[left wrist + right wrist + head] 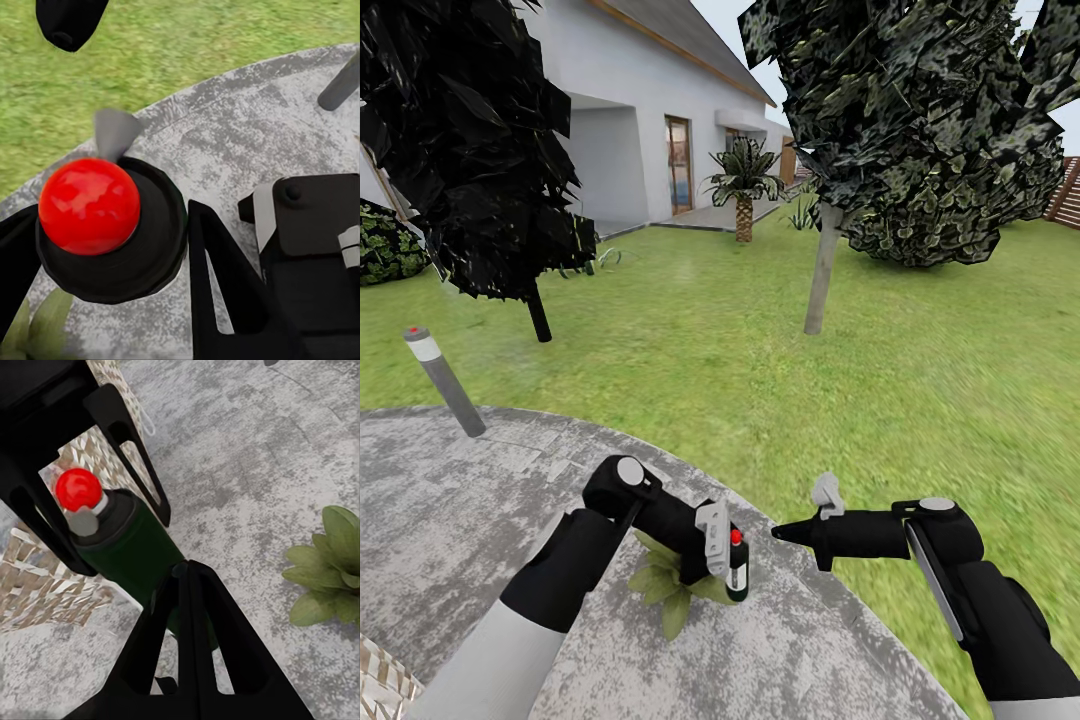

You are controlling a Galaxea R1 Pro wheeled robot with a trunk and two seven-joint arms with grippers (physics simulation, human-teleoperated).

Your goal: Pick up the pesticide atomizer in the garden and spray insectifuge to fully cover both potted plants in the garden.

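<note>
Where the round stone patio point(460, 520) meets the lawn point(760, 350), low in the head view's frame, the pesticide atomizer point(737, 572) is held up off the paving. Its red knob and black cap sit above a dark green body. The left gripper point(720, 545) holds it from the left, with the jaws narrowed around the bottle's top. In the left wrist view its black fingers point(217, 285) lie on either side of the cap and seem to touch it on both sides. A small grey nozzle sticks out beyond the cap.

Under the left forearm, just left of the bottle, a potted plant point(665, 590) spreads pointed green leaves; its pot is hidden.

The right gripper point(778, 532) hangs just right of the atomizer, pointing at it without touching. In the right wrist view its two fingers point(187, 652) meet at their tips, with nothing between them. Beyond them, the bottle is framed by the left gripper's fingers, with a wicker seat point(45, 585) behind it.

At the left of the head view a grey bollard lamp point(445, 385) with a red dot leans at the patio's far edge. Dark trees, a palm point(743, 190) and a white house point(630, 100) fill the upper frame.
</note>
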